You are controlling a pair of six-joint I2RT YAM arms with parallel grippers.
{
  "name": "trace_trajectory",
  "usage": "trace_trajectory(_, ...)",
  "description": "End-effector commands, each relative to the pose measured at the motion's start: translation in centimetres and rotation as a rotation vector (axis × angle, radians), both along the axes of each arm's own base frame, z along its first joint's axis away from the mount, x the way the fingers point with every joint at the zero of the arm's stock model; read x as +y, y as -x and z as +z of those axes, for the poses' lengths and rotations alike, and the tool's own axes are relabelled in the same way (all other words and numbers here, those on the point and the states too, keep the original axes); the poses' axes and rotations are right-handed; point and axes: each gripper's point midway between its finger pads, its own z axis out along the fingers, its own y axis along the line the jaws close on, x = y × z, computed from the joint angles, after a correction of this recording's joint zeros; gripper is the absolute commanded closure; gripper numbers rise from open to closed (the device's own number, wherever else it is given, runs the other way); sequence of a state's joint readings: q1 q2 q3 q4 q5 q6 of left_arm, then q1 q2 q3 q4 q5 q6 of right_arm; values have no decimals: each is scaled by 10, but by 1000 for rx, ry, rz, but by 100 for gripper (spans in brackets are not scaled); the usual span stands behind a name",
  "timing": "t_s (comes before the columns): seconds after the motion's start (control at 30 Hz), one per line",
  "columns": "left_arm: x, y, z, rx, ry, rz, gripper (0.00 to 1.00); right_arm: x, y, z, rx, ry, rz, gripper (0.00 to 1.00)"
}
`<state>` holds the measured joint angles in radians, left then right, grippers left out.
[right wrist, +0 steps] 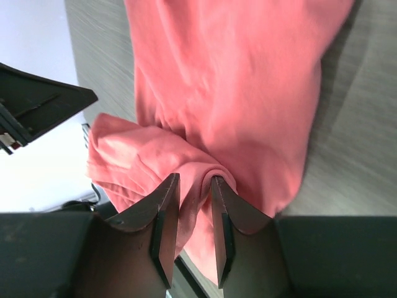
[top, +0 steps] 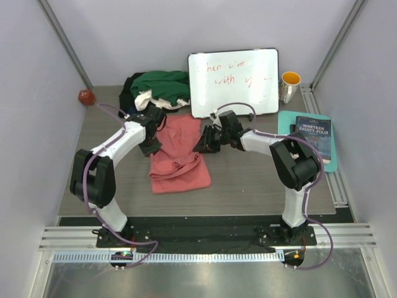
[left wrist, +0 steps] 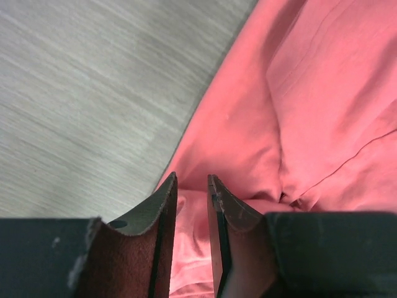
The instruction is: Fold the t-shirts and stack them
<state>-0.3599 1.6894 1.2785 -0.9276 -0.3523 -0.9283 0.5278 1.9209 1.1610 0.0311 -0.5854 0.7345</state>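
The salmon-pink t-shirt (top: 180,158) lies partly folded in the middle of the table, with my two grippers about halfway along its sides. My left gripper (top: 152,148) is at the shirt's left edge. In the left wrist view its jaws (left wrist: 192,180) stand slightly apart over the pink cloth (left wrist: 310,93), and nothing is pinched. My right gripper (top: 201,144) is at the right edge. Its jaws (right wrist: 194,180) stand apart around a loose fold of the shirt (right wrist: 236,74). A heap of the other t-shirts, dark green (top: 161,85), white (top: 144,99) and black (top: 128,87), lies behind.
A white board with red writing (top: 234,82) leans against the back wall. An orange-lined mug (top: 289,85) stands at the back right. A book (top: 313,133) lies on a teal mat (top: 286,121) at the right edge. A red ball (top: 86,97) sits at the back left.
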Motion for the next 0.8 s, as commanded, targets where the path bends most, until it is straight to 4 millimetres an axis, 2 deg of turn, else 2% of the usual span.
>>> trace_trajectory(0.0, 0, -25, 7, -42, 11, -4, 73, 19, -23, 35, -64, -106, 13, 68)
trace_trajectory(0.2, 0, -40, 1, -23, 13, -2, 73, 22, -35, 38, -51, -123, -10, 67)
trace_trajectory(0.3, 1, -42, 6, -24, 6, -6, 73, 23, -33, 39, -28, -131, -5, 67)
trace_trajectory(0.4, 5, -37, 27, -70, 8, -10, 73, 16, -31, 40, -33, -105, -18, 66)
trace_trajectory(0.43, 5, -35, 47, -123, 26, -16, 73, 14, -31, 38, -28, -93, -22, 66)
trace_trajectory(0.5, -1, -30, 61, -165, 78, -39, 72, 11, -34, 33, -18, -83, -37, 66)
trace_trajectory(0.6, -19, -18, 97, -280, 214, -135, 72, 8, -37, 21, 22, -71, -64, 66)
trace_trajectory(0.67, -23, -10, 109, -321, 243, -191, 73, 8, -38, 15, 48, -65, -81, 66)
trace_trajectory(0.77, -29, 4, 102, -261, 256, -259, 78, 8, -40, 5, 75, -57, -102, 66)
